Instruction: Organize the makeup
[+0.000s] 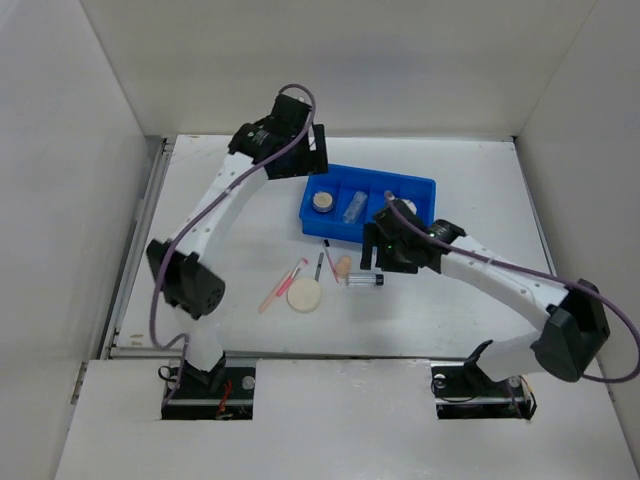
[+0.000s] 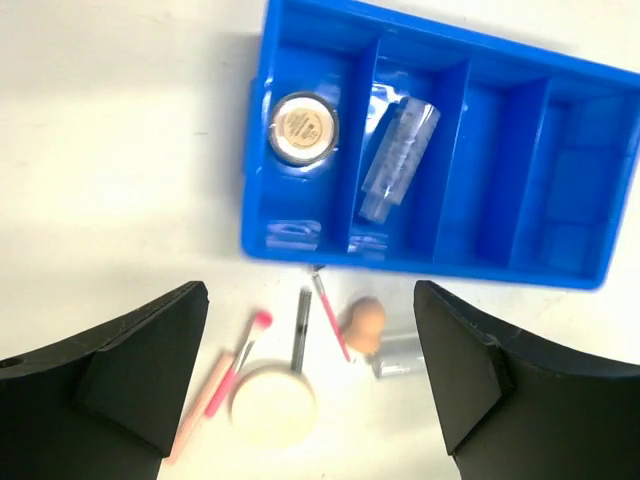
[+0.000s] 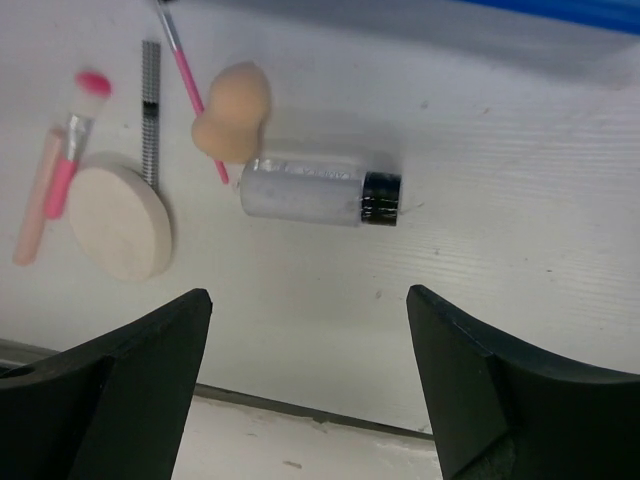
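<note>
The left arm reaches far across the white table (image 1: 230, 230), elbow bent high and wrist turned down over the far left end of a blue divided tray (image 2: 420, 268). The left gripper (image 2: 309, 292) hangs with its jaws spread wide and nothing between them. The right arm stretches in low from the right. The right gripper (image 3: 308, 293) points down at the tray's near side, its jaws equally wide and empty. Plain white walls (image 1: 300, 60) enclose the table on three sides.

A round beige compact (image 2: 304, 127) sits in the tray's leftmost compartment, and a clear packet (image 2: 398, 160) lies in the next one. The rest of the makeup lies loose on the table near the tray. A clear dark-capped tube (image 3: 318, 192) lies on its side just ahead of the right gripper's gap, untouched. The peach egg-shaped sponge (image 3: 232, 120) is just beside the tube. To their left lie a thin pink stick (image 3: 190, 80), a dark stick (image 3: 151, 110), the cream puff (image 3: 120, 222) and a pink brush (image 3: 65, 150) at the puff's edge.
</note>
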